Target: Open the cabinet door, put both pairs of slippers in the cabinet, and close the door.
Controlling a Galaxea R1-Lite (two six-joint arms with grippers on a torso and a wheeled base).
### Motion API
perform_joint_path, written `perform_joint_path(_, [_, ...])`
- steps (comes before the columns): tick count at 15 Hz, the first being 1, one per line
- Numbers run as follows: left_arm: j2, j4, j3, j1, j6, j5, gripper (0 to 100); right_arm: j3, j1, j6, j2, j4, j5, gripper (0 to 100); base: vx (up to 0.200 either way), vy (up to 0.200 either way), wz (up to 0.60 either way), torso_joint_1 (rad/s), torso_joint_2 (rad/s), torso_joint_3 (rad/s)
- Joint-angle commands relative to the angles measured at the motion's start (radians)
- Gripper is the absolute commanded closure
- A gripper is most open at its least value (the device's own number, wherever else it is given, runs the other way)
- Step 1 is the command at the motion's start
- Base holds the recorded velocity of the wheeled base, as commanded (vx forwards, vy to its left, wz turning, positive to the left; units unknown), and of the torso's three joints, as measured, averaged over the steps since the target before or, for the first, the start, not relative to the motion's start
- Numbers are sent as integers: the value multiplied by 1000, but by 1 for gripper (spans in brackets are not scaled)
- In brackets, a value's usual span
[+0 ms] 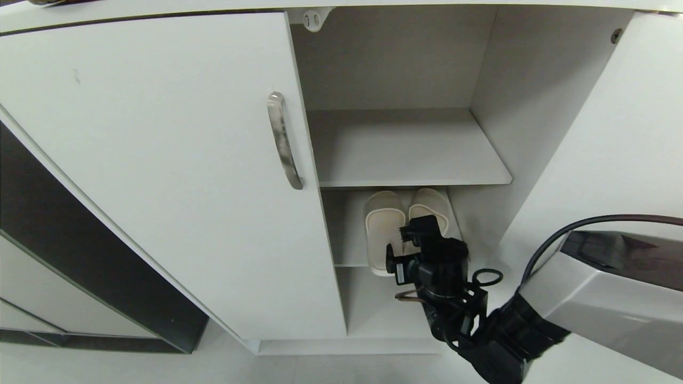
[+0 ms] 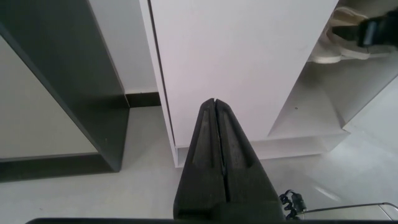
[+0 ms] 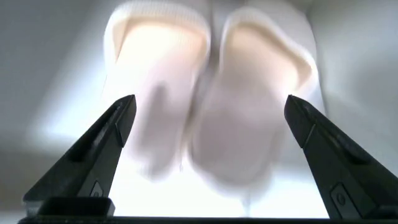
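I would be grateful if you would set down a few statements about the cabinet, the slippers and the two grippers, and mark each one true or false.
1. A pair of white slippers lies on a shelf inside the cabinet. True.
2. The right gripper is shut on a slipper. False: it is open, with the slippers ahead of it.
3. The left gripper is shut. True.
4. The upper shelf holds another pair. False: it is bare.
5. The door with the metal handle stands open. False: it is closed; the door on the right is open.
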Motion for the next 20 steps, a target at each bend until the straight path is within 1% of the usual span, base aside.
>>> perform_joint_path(1, [2,0,0,0,0,0,100,170,54,17,-91,-88,22,0,0,0,0,0,0,0])
perform_joint_path(3, [2,0,0,0,0,0,100,154,52,17,-85,-88,23,0,0,0,0,0,0,0])
perform_joint_path(10, [2,0,0,0,0,0,100,154,52,18,-69,-88,25,0,-200,0,0,2,4,2])
perform_joint_path(20, [2,0,0,0,1,0,100,168,48,15,-71,-128,19,0,0,0,0,0,0,0])
